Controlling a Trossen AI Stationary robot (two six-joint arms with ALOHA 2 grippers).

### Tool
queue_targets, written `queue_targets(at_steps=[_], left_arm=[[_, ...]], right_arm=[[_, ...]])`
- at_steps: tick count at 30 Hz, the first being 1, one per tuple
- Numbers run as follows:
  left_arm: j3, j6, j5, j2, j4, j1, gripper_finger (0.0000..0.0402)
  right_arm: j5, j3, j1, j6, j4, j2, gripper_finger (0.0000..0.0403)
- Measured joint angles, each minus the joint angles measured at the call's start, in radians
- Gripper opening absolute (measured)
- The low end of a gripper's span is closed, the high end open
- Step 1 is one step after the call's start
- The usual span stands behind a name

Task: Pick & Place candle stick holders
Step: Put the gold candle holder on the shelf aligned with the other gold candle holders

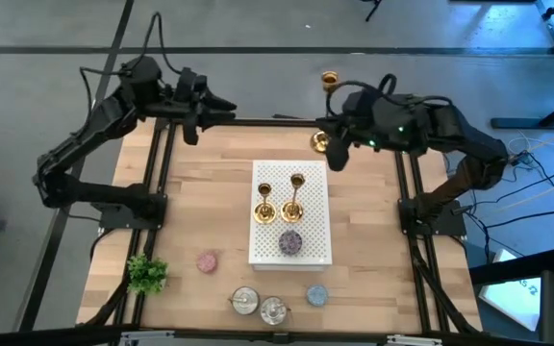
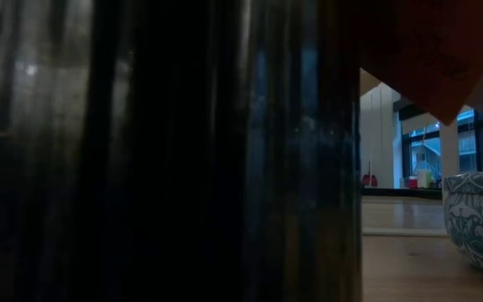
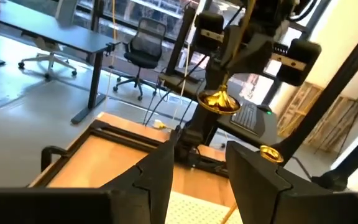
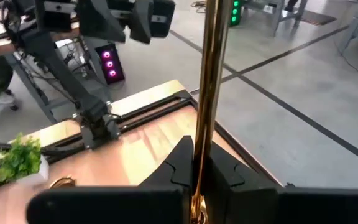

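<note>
Right tool pinches candlestick aloft; left tool hovers, parted.

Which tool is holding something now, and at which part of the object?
The right tool grips a gold candle stick holder by its thin stem. The left tool is open and holds nothing.

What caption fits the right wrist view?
Right gripper shut on a gold candlestick above the table.
</note>
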Motion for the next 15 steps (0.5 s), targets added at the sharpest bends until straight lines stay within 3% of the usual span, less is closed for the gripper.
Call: queue_targets(at_steps=[8,15], left_arm=[[0.000,-0.078,-0.119,-0.028,-0.001,-0.083,0.0143],[0.000,-0.139,-0.369,-0.028,0.003,-0.248,0.0143]], right_arm=[[0.055,0.000,0.125,0.035,-0.176,-0.030,0.0014],[0.134,0.000,0.277,0.108,-0.322,-0.082,0.0014]])
